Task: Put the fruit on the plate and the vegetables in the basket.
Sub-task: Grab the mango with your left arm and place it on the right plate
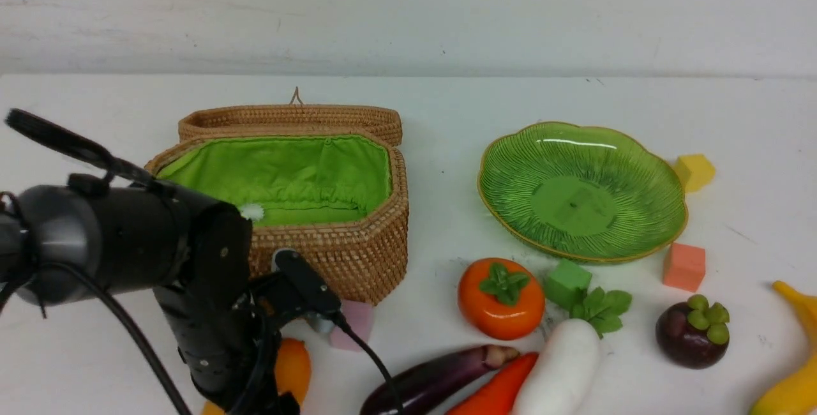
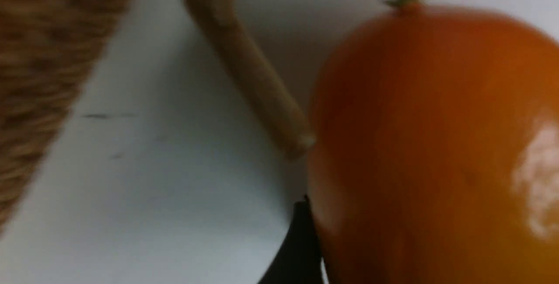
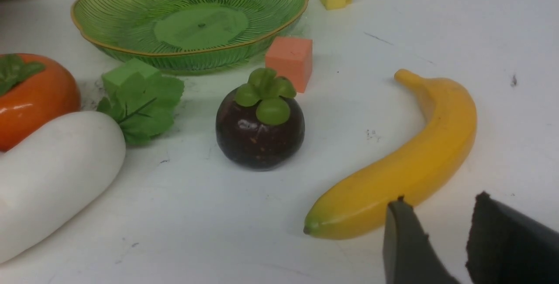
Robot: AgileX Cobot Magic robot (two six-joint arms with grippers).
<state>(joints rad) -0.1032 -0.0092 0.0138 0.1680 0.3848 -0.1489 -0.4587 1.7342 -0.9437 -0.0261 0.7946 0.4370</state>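
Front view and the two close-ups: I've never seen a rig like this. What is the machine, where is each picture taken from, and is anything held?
It is a two-armed robot at a white table. The wide picture looks forward from between its arms; the black left arm fills its lower left. The other two come from cameras on the wrists. On the table: an open basket, an empty green plate, persimmon, mangosteen, banana, radish, eggplant, a red-orange vegetable and foam cubes. The left wrist view shows one black fingertip beside the mango; whether it grips is unclear. The right gripper hangs open near the banana, holding nothing.
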